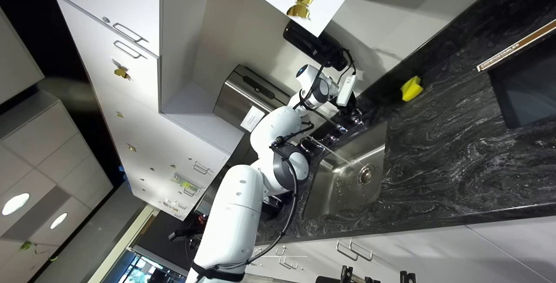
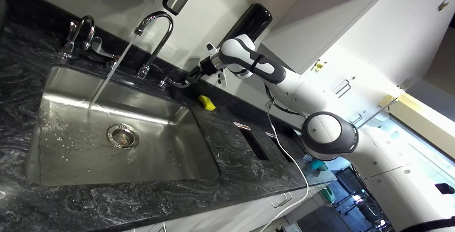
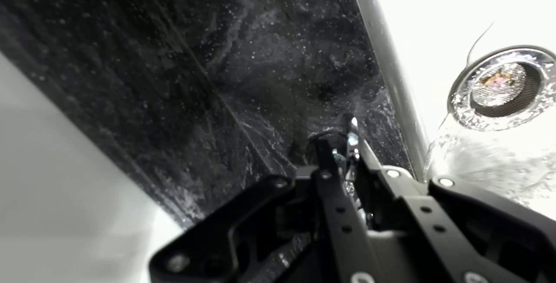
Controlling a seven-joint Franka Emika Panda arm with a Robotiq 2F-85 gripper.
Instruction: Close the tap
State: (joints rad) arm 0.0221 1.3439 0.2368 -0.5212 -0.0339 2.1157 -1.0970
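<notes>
Gripper (image 3: 343, 144) is placed at the tap handle (image 3: 352, 144); task is judged midway, not finished. Water (image 2: 111, 72) is being let out of the tap (image 2: 163, 42) into the sink (image 2: 160, 164), visible in both exterior views, so shut-off is not yet achieved. Done: handle is reached. Left: handle to be turned until the water is cut, then presumably released; turning direction can't be told. Tap is mounted on the countertop (image 2: 234, 161) along the sink's back edge; the handle in question is set beside the tap's base, on the side towards the yellow item (image 2: 207, 103), with which no contact is seen. Fingers (image 3: 332, 192) are drawn nearly together, with only a narrow gap, and the chrome handle is caught between them. Looks clamped on it; firmness of the pinch can't be confirmed, as the contact is partly hidden by the dark fingers. Nothing else is seen held.
</notes>
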